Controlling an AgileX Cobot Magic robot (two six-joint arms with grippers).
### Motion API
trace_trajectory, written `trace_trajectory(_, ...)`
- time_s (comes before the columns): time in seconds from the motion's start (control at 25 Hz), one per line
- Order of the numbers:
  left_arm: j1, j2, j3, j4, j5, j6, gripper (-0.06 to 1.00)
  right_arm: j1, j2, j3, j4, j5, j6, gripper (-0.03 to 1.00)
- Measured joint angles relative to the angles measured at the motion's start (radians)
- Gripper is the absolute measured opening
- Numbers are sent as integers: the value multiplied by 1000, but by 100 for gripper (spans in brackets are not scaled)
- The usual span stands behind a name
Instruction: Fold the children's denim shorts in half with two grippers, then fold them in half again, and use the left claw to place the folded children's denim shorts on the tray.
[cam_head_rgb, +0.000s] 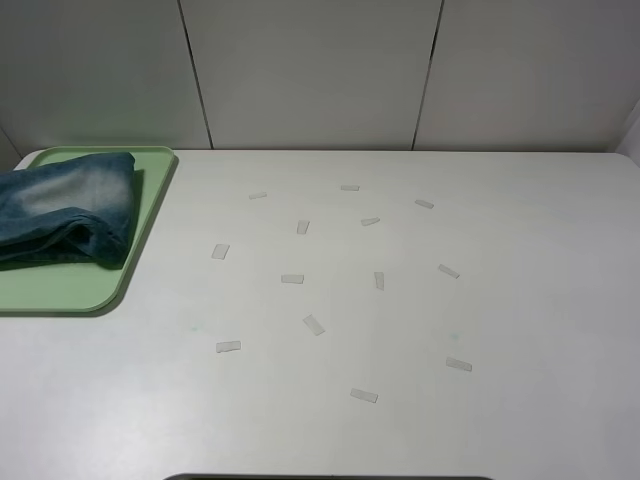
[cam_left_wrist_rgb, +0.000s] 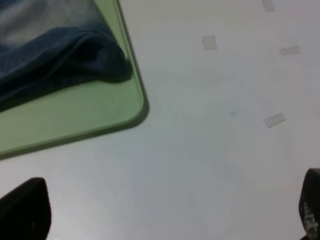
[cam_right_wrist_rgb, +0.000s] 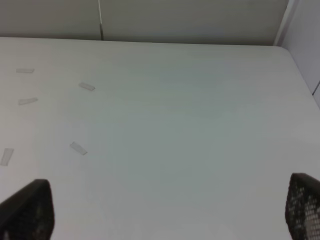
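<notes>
- Denim shorts (cam_head_rgb: 65, 215) lie folded into a thick bundle on the pale-green tray (cam_head_rgb: 70, 290), which sits at the far left corner of your worktop (cam_head_rgb: 400, 330); the bundle covers the tray's far half and runs off the left edge of the high view.
- You will see no arm in the high view; both arms sit outside that picture, so their poses can only be read from the wrist cameras.
- Your left end effector (cam_left_wrist_rgb: 165, 215) hangs above the bare worktop with its jaws spread wide. Only the two dark fingertips (cam_left_wrist_rgb: 25, 210) show, at opposite edges of the left wrist view, and nothing lies between them.
- From that left end effector, the shorts are well apart: the rounded near corner of the tray (cam_left_wrist_rgb: 135, 107) stands clear of the fingertips, with a strip of bare worktop between, and the folded denim edge (cam_left_wrist_rgb: 85, 47) rests further in on the tray.
- Your right end effector (cam_right_wrist_rgb: 170, 210) is likewise spread wide and holds nothing; its fingertips (cam_right_wrist_rgb: 305, 205) frame plain worktop.
- The right wrist view looks toward the worktop's far right corner and the wall panels (cam_right_wrist_rgb: 190, 20); neither shorts nor tray appear in it.
- Small pale tape strips (cam_head_rgb: 314, 324) are scattered across the middle of the worktop.
</notes>
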Motion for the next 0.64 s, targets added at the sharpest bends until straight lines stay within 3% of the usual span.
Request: trace_trajectory(0.64, 0, 0, 0, 1, 0, 0, 99, 0, 0, 0, 0, 0, 0, 70)
